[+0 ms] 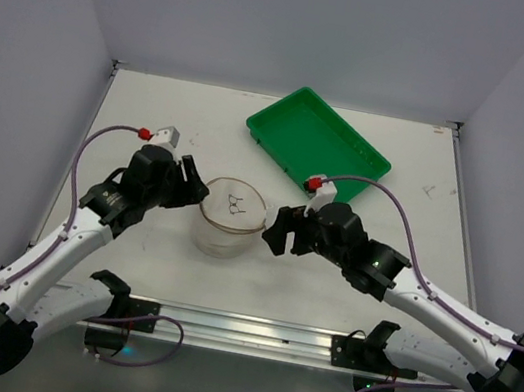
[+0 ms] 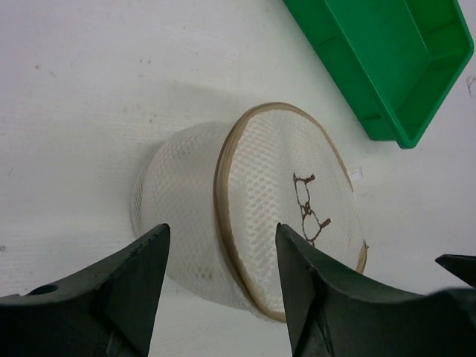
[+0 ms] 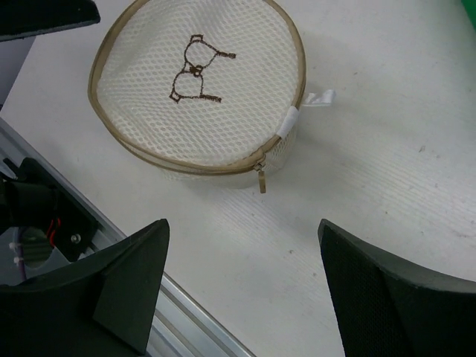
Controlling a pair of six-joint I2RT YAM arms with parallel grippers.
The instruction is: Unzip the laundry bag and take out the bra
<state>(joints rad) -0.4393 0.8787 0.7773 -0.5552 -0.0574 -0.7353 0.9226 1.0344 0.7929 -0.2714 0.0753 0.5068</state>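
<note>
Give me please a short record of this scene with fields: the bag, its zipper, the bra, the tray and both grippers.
bag: laundry bag on the table, drawn face upward, between the two grippers
zipper: looks shut; zipper pull hangs at the side, near a white loop
bra: not seen outside the bag
tray: green tray behind the bag, apart from it
left gripper: open, at the bag's left side
right gripper: open, at the bag's right side, facing the zipper pull
</note>
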